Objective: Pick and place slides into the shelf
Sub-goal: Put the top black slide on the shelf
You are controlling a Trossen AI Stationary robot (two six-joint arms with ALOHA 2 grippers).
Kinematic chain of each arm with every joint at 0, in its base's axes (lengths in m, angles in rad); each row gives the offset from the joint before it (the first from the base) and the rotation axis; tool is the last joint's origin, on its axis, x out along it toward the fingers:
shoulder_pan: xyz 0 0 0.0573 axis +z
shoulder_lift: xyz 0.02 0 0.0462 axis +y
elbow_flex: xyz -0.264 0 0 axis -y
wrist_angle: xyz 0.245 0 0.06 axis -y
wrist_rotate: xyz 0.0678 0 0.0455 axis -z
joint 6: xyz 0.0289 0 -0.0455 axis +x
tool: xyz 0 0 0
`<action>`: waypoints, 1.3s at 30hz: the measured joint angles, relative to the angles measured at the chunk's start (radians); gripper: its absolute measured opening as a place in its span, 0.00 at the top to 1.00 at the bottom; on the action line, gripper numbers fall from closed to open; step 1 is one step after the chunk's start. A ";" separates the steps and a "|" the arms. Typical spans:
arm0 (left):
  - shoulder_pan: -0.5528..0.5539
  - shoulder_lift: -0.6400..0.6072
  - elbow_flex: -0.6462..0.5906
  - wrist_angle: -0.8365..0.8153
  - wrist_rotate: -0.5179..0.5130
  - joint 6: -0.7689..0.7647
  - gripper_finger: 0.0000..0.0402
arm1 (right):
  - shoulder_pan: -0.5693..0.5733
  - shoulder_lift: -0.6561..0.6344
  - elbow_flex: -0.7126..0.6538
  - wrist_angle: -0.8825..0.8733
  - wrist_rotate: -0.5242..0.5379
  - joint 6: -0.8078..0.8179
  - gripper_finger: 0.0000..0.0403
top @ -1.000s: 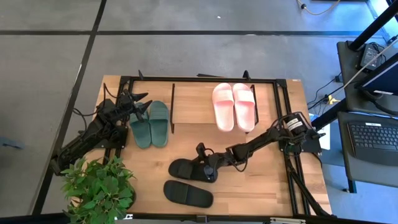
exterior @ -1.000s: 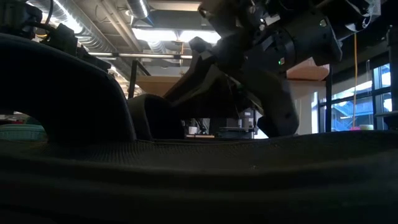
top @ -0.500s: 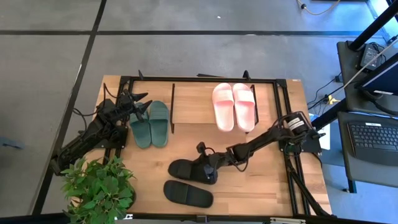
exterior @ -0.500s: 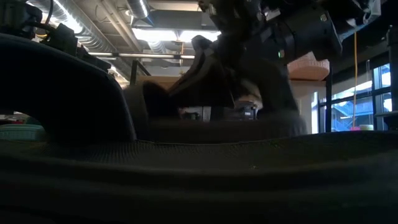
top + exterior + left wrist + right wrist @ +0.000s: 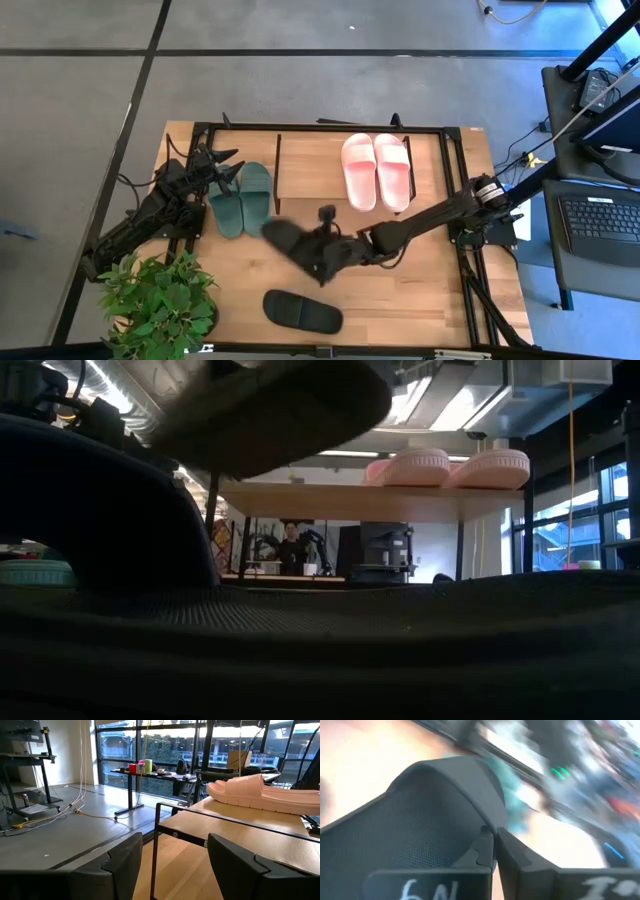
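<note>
The right wrist view is smeared by blur behind the black mesh-textured slide strap [image 5: 435, 820]. The low view is mostly blocked by another dark slide [image 5: 300, 650] (its outline cut off).

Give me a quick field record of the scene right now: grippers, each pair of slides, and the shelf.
right gripper: shut on black slide, lifted off the table, just below the shelf's left half
left gripper: open, empty, waiting beside the green slides
second black slide: flat on the table, near the front edge
green slides: both on the table, left of the shelf
pink slides: both on the shelf's right half
shelf: left half holds no slide yet
</note>
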 joint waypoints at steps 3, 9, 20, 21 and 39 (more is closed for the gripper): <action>0.000 0.000 0.000 0.000 0.000 0.000 0.46 | -0.009 0.000 0.146 -0.274 0.175 0.151 0.98; 0.000 0.000 0.000 0.000 0.000 0.000 0.46 | -0.036 -0.004 0.356 -0.614 0.375 0.380 0.98; 0.000 0.000 0.000 0.000 0.000 0.000 0.46 | -0.223 0.040 0.392 -0.731 0.364 0.468 0.98; 0.000 0.000 0.000 0.000 0.000 0.000 0.46 | -0.238 0.047 0.392 -0.752 0.345 0.492 0.98; 0.000 0.000 0.000 -0.002 0.000 -0.001 0.46 | -0.333 0.102 0.389 -0.897 0.288 0.629 0.98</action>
